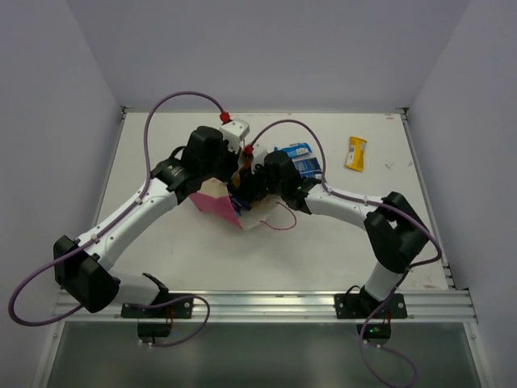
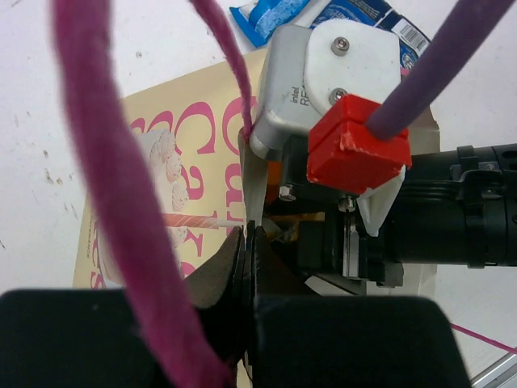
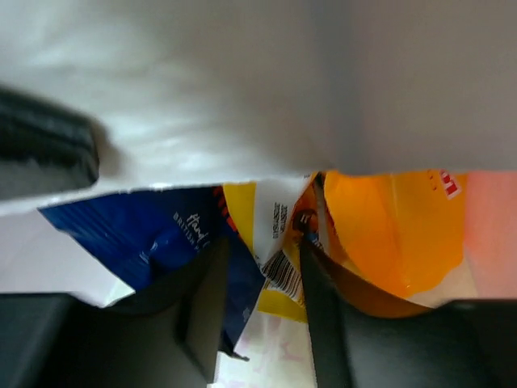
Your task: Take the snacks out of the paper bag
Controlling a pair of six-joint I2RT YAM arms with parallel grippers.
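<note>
Two blue packets point(image 1: 295, 153) lie on the worktop point(image 1: 202, 259) just beyond the bag point(image 1: 218, 202), toward the far edge. One yellow packet point(image 1: 355, 152) sits well apart, near the far right corner. The bag is at mid-worktop, standing upright with its mouth open upward, and a cord handle point(image 1: 283, 220) trails on the surface beside it. The left gripper point(image 2: 250, 263) is pressed together on the bag's rim, pinching the paper edge. The right gripper point(image 3: 262, 307) is inside the bag with its fingers point(image 3: 319, 307) spread, and a barcoded packet point(image 3: 275, 250), yellow and white, lies between them. A dark blue packet point(image 3: 153, 234) is to one side of it and an orange packet point(image 3: 388, 234) to the other, all under the pale paper wall
</note>
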